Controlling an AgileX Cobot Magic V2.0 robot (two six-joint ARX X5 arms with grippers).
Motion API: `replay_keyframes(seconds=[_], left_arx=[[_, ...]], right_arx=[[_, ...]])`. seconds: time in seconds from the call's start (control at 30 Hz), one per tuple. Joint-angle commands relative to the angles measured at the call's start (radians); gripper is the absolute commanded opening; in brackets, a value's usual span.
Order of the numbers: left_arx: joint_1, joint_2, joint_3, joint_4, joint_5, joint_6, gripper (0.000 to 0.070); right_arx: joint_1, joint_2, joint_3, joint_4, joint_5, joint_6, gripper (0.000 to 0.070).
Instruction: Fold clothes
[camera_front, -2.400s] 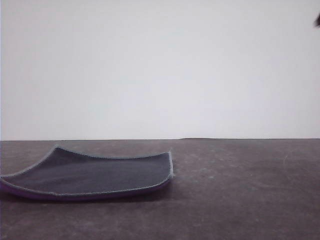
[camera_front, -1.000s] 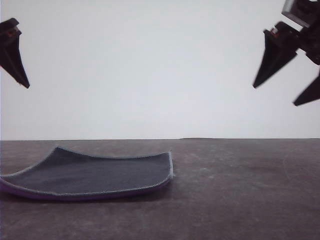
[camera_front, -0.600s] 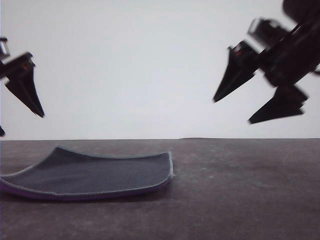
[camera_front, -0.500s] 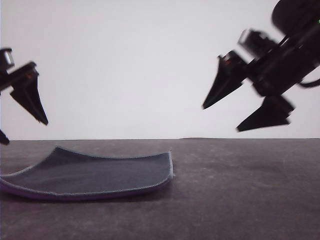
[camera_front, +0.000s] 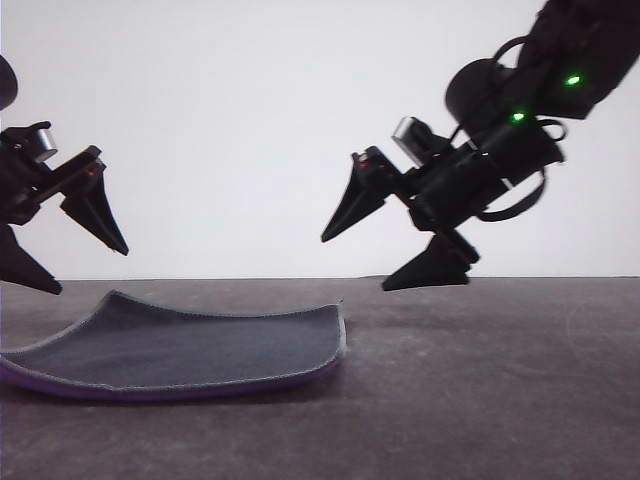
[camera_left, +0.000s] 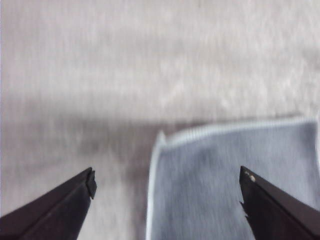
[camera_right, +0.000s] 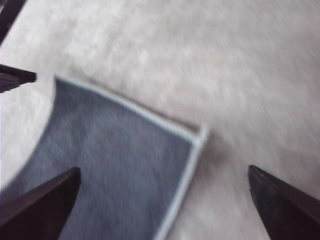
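The clothes (camera_front: 180, 350) are one small thick square cloth lying on the table at the left, dark grey-blue face up, purple showing under the near edge, corners curled up. My left gripper (camera_front: 88, 268) hangs open above its left part. My right gripper (camera_front: 352, 263) hovers open just above and right of its raised right corner. In the left wrist view the cloth (camera_left: 235, 185) has a pale-edged corner between the spread fingers (camera_left: 65, 210). The right wrist view shows the cloth (camera_right: 115, 170) with one corner between the wide fingers (camera_right: 287, 210).
The dark grey table (camera_front: 480, 390) stretches to the right of the cloth. A plain white wall (camera_front: 250, 120) stands behind it. The left gripper's fingertips (camera_right: 17, 77) show at the edge of the right wrist view.
Both arms have come down and inward from the upper corners of the front view toward the cloth. Both grippers stay open. The cloth has not moved.
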Motion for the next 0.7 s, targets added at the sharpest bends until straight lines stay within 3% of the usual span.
replay_keyframes(seconds=[0.0,0.33,0.67], left_arx=[[-0.003,0.046,0.044,-0.001,0.013,-0.010,0.0547],[-0.047,0.198,0.175,-0.048,0.053,-0.021,0.0547],[-0.086,0.213,0.180,-0.061,0.060,-0.017,0.0547]], right_arx=[[0.011,0.043,0.037,0.009,-0.004,0.028,0.0683],[0.031,0.126,0.082,0.004,-0.024,0.059,0.0683],[0.082,0.133,0.082,0.009,-0.025,0.058,0.0682]])
